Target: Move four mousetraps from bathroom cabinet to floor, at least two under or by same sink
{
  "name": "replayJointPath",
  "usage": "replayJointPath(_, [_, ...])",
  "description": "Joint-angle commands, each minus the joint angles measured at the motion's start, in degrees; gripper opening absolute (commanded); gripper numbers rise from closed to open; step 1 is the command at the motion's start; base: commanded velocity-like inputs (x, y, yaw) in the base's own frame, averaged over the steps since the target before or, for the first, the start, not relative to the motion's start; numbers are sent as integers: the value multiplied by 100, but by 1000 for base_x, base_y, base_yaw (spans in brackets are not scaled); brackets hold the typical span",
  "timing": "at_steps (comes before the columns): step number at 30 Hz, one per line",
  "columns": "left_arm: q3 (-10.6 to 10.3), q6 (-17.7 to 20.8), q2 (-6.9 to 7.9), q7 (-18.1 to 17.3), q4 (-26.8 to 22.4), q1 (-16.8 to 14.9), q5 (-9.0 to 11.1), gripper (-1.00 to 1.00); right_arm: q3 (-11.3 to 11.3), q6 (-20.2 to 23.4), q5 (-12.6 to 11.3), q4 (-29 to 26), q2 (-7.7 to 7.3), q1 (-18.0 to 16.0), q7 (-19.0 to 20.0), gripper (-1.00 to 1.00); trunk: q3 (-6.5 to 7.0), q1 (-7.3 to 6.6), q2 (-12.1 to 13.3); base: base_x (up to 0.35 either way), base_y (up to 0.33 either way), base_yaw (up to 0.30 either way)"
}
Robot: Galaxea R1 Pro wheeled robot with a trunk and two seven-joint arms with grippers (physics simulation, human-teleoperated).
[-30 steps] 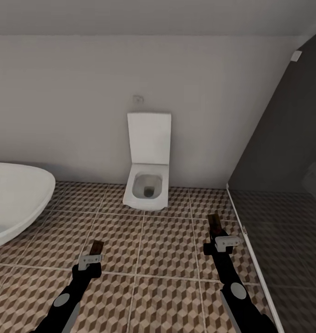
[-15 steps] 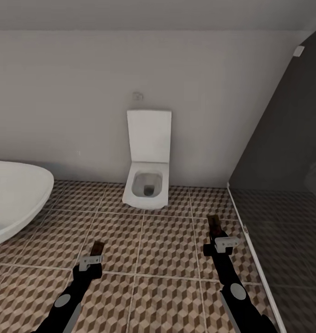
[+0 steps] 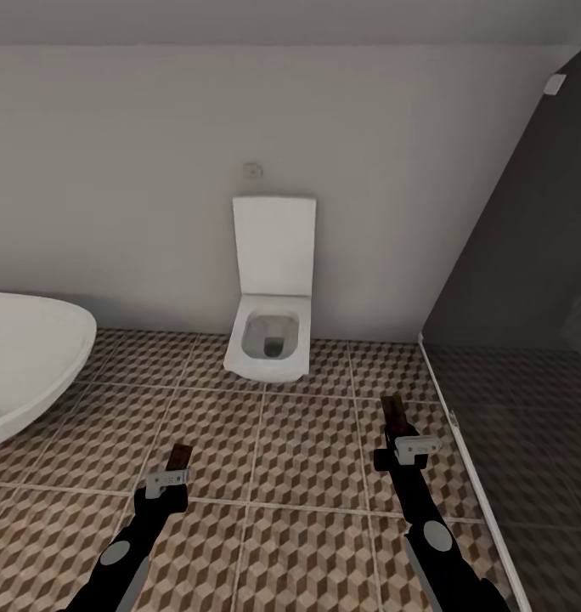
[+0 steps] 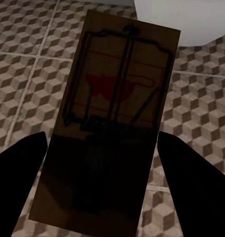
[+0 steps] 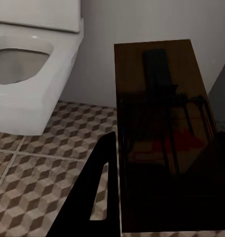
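My left gripper point(image 3: 177, 466) is shut on a mousetrap point(image 3: 181, 456), a tan board with dark wire and a red mark point(image 4: 117, 108), held flat above the bathroom floor point(image 3: 307, 442). Its dark fingers point(image 4: 18, 192) sit against the board's long edges. My right gripper point(image 3: 399, 430) is shut on a second mousetrap point(image 3: 393, 413), which in the right wrist view point(image 5: 162, 133) is a dark board beside one finger point(image 5: 95, 197). Both arms reach forward over the cube-patterned tiles. The cabinet and the bathroom sink are out of view.
A white wall-hung toilet point(image 3: 269, 340) with its lid up stands straight ahead against the white wall. The rim of an oval white bathtub point(image 3: 27, 365) juts in from the left. A dark glass panel point(image 3: 528, 297) closes off the right side, close to my right arm.
The whole view has shifted a little: toilet and bathtub have slid slightly left and the wall switch higher, so the camera moved. Both grippers keep their mousetraps, unchanged in the picture.
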Motion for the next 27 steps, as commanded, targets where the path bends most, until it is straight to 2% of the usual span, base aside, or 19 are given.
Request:
replayJointPath(1, [-20,-10,7,16,0,-2,60,-100,11,-3,43,2,-3,-3,-44,-100,-22,22,-44,0,0,0])
replayJointPath(27, [-20,-5,-1,16,0,-2,58,-100,11,-3,41,2,-3,-3,-44,-100,-489,593,-1086,0,0,0])
